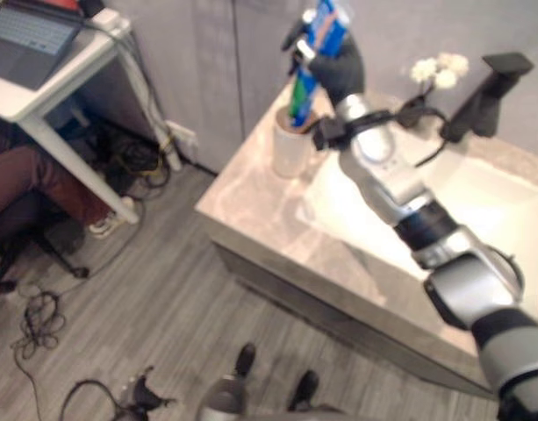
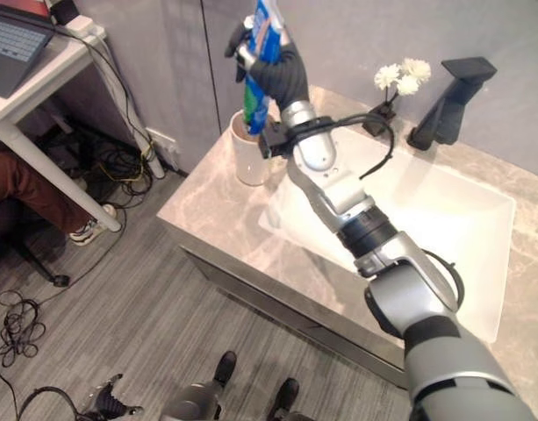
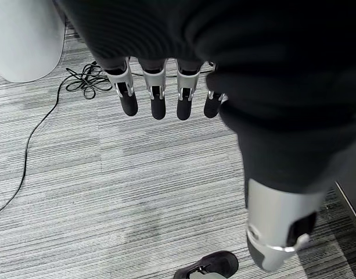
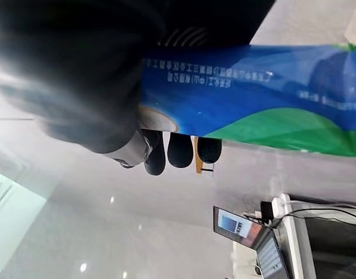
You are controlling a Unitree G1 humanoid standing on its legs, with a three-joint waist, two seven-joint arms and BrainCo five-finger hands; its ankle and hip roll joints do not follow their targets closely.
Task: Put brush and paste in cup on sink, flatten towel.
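**A:** Blue and green, that was the toothpaste tube (image 2: pixel 263 39), gripped in the right hand (image 2: pixel 277 70) up above the white cup (image 2: pixel 248 151). The fingers (image 4: pixel 180 150) were curled round the tube, pinching it against the palm; the right wrist view had the tube running right across them. Its lower green end reached down to the cup's mouth, though I couldn't tell if it was actually inside or just at the rim.

**B:** Where was the cup sitting?

**A:** On the marble sink top (image 2: pixel 218 219), at the far left corner, just left of the white basin (image 2: pixel 444 219). On the far side of the basin stood a black tap (image 2: pixel 446 101), with a little vase of white flowers (image 2: pixel 402 74) beside it to the left.

**B:** And the brush? The towel?

**A:** Couldn't make out a brush; whatever was in the cup was hidden behind the tube and the hand. I'm not going to guess on the towel either.

**B:** What about the left hand?

**A:** The left hand (image 3: pixel 160 87) hung low over the grey wood floor (image 3: pixel 108 192), fingers (image 3: pixel 158 104) straight and relaxed in a row, holding nothing.

**B:** Anything else around?

**A:** A white table (image 1: pixel 40 92) off at the far left with a laptop (image 1: pixel 32 35) on it, a tangle of cables (image 1: pixel 137 158) underneath, and a person's leg (image 1: pixel 23 180) in dark red trousers under it.
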